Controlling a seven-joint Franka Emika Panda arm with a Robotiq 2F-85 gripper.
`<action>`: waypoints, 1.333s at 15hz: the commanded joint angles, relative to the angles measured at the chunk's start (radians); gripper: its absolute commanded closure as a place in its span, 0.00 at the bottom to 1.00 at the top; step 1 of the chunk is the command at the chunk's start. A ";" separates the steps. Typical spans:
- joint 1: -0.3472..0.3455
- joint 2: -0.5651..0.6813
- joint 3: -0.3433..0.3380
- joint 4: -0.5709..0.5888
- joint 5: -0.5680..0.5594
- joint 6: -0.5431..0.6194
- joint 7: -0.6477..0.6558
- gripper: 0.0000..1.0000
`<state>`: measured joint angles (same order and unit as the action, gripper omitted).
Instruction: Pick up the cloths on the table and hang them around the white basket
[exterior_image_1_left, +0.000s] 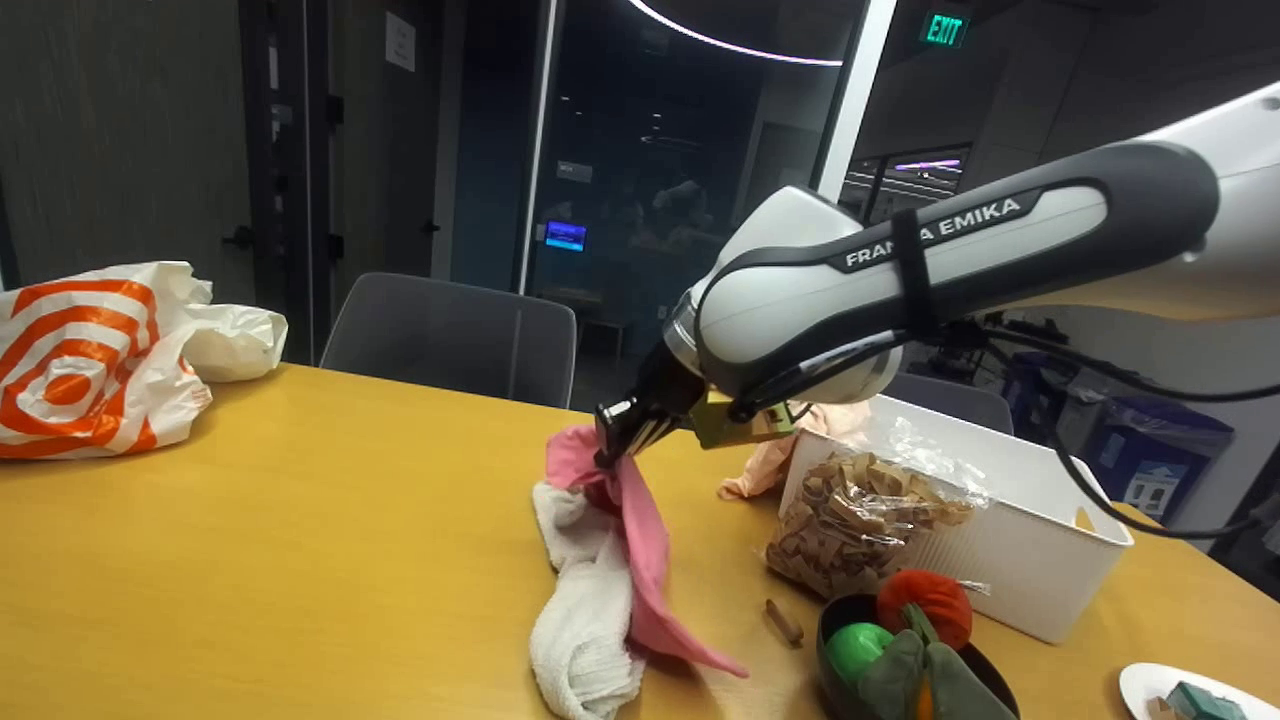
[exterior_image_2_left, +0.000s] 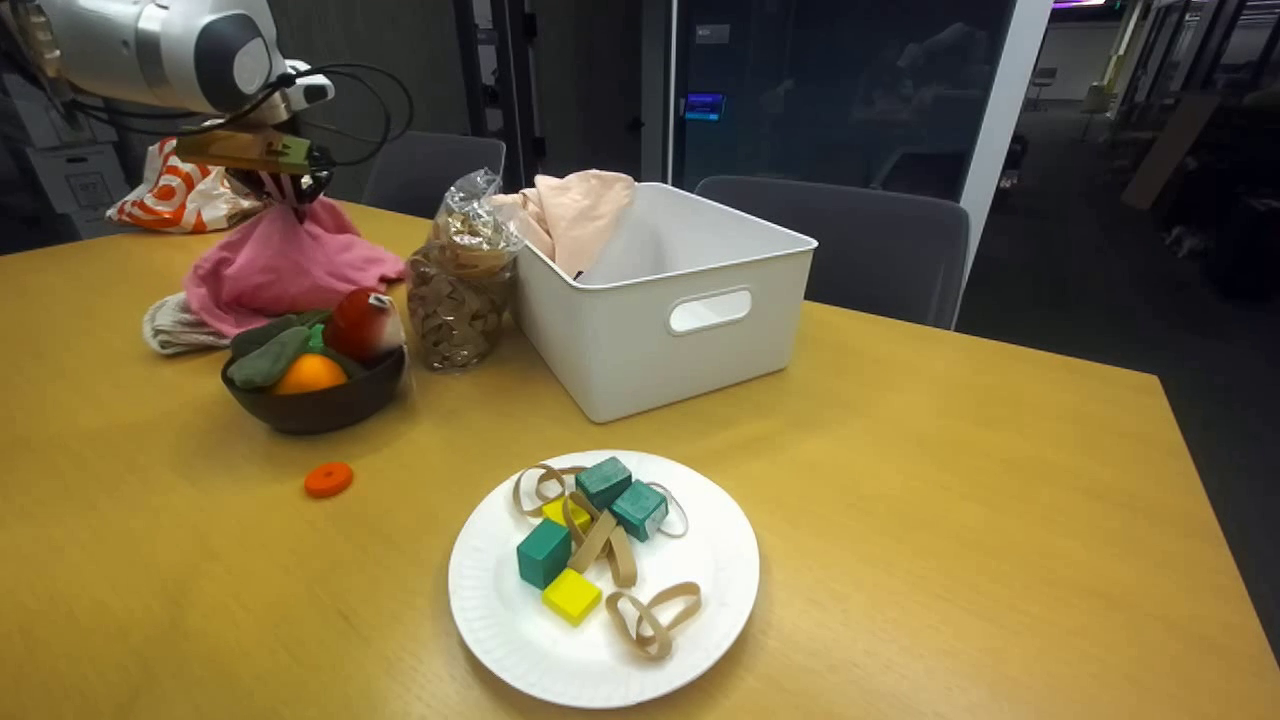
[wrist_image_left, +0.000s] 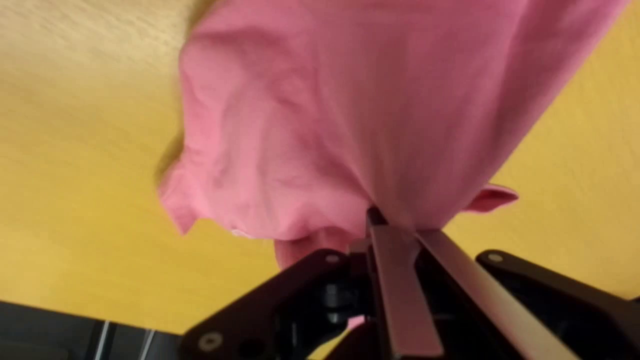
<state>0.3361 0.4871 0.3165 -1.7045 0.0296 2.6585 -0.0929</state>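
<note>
My gripper (wrist_image_left: 411, 231) is shut on the pink cloth (wrist_image_left: 280, 125), whose fabric gathers into folds between the fingertips in the wrist view. In both exterior views the pink cloth (exterior_image_1_left: 648, 550) is pulled up to a peak under the gripper (exterior_image_1_left: 610, 455), its lower part resting on the table (exterior_image_1_left: 300, 560) and partly over the white cloth (exterior_image_1_left: 585, 630). That white piece lies crumpled there. The cream-tan cloth (exterior_image_2_left: 590, 205) drapes over a corner of the white basket (exterior_image_2_left: 690, 345), partly inside it; its print cannot be made out.
A clear bag of brown strips (exterior_image_2_left: 455, 315) leans by the basket. Near it stands a dark bowl (exterior_image_2_left: 320, 408) of toy fruit. A paper plate (exterior_image_2_left: 710, 580) holds blocks and bands. An orange disc (exterior_image_2_left: 328, 479) and a white-and-orange plastic bag (exterior_image_1_left: 110, 360) are also on the table.
</note>
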 joint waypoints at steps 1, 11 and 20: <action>-0.059 -0.093 0.026 -0.081 0.079 0.137 0.001 0.96; -0.416 -0.247 0.300 -0.111 0.708 0.356 -0.222 0.96; -0.681 -0.382 0.359 -0.091 1.402 0.436 -0.479 0.96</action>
<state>-0.2805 0.1589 0.6680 -1.7918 1.2521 3.0609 -0.4982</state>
